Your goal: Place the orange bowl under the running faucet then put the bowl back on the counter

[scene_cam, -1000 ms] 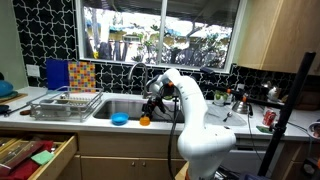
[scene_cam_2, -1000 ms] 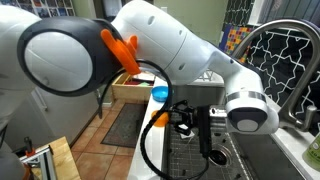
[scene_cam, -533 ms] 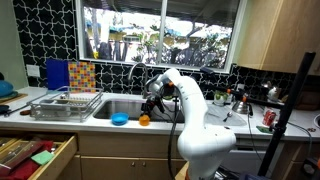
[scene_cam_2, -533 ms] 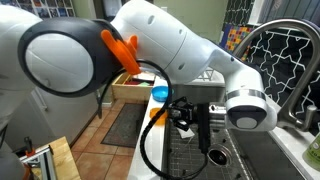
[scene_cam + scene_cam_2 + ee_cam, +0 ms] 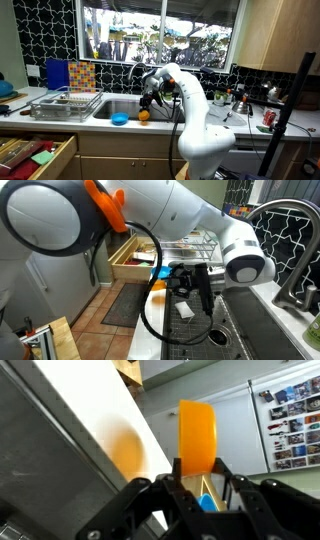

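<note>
The orange bowl (image 5: 197, 432) sits edge-on between my gripper's (image 5: 198, 468) two fingertips in the wrist view. The fingers press its sides, and its orange reflection lies on the pale counter (image 5: 85, 420). In an exterior view the gripper (image 5: 146, 106) holds the orange bowl (image 5: 143, 115) just over the counter's (image 5: 95, 122) front strip, at the sink's near edge. The arched faucet (image 5: 135, 72) stands behind the sink, and it also shows in an exterior view (image 5: 290, 235). There my gripper (image 5: 187, 285) holds the orange bowl.
A blue bowl (image 5: 120, 119) rests on the counter just beside the orange one; it also shows in an exterior view (image 5: 160, 273). A wire dish rack (image 5: 65, 103) stands beyond it. The steel sink (image 5: 245, 330) lies beside the gripper. A wooden drawer (image 5: 35, 155) stands open below.
The gripper has mostly risen, moving only slightly sideways. The orange bowl sits slightly higher in the exterior view.
</note>
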Robot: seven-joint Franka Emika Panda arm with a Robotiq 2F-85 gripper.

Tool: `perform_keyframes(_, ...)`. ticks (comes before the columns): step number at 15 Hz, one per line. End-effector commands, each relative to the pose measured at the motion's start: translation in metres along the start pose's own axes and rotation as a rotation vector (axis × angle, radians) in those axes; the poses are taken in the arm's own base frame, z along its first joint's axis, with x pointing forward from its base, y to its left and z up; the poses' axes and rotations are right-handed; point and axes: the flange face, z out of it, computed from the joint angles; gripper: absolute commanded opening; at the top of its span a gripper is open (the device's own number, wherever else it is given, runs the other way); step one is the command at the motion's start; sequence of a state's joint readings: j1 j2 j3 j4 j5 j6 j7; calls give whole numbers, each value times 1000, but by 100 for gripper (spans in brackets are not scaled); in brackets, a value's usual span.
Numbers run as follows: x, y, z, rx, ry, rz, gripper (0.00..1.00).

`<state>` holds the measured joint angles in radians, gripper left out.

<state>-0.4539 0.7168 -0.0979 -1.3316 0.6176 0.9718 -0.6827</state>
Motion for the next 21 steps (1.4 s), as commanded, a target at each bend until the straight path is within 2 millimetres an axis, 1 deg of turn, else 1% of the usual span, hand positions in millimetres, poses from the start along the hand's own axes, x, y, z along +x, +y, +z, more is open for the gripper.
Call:
perform_keyframes(1,-19,-49,-6,-187,-70,27,10)
perform_keyframes(3,-25,-74,-9,-301,-91,32,10)
perform_keyframes(6,-28,-108,-8,-469,-120,24,10)
perform_keyframes(10,-21,-142,-3,-704,-132,1,10)
perform_keyframes(15,-5,-161,10,-998,-95,-64,10)
perform_keyframes(21,14,-168,21,-1318,5,-205,10)
